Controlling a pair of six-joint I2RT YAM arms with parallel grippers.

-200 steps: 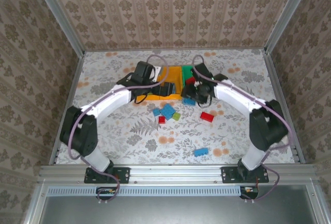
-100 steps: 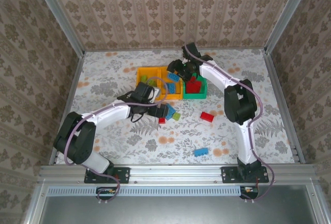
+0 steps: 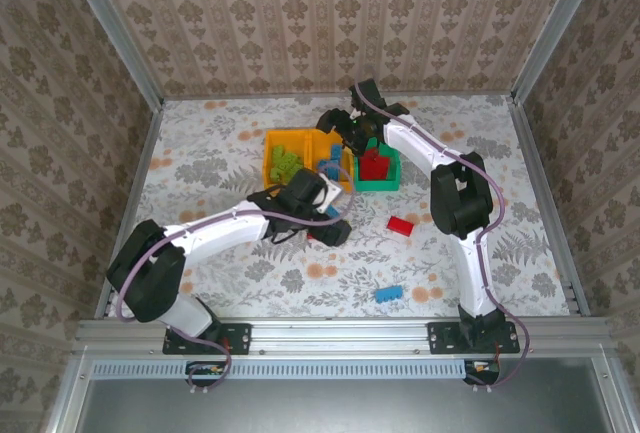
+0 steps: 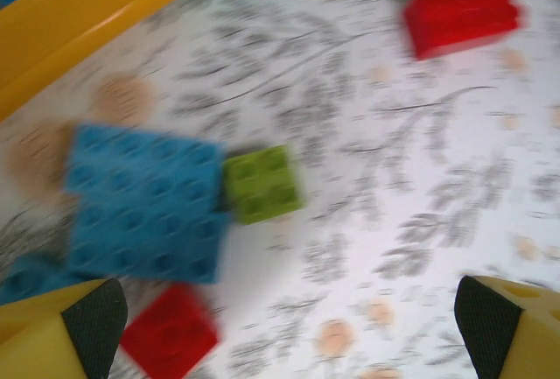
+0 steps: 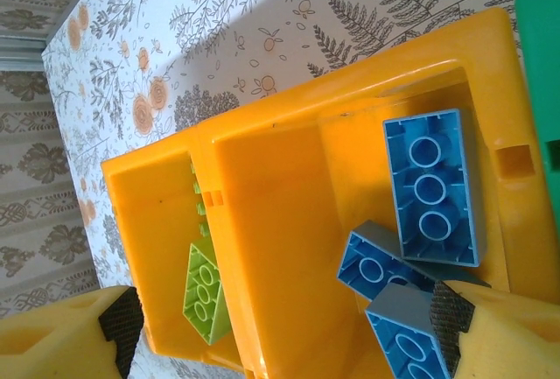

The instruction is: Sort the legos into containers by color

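Gaping empty: left jaws over loose legos, right jaws over orange bin.

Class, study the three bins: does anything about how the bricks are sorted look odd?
No mixing shows, but the green bin holds red bricks, while lime bricks sit in an orange bin.

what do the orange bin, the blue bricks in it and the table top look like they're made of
Orange bin: likely moulded plastic, smooth, faintly glossy; rounded rims catch soft highlights.
Blue bricks: hard plastic, satin; crisp moulded rings and walls.
Table top: matt floral-printed covering, perhaps paper or vinyl; cannot tell which.
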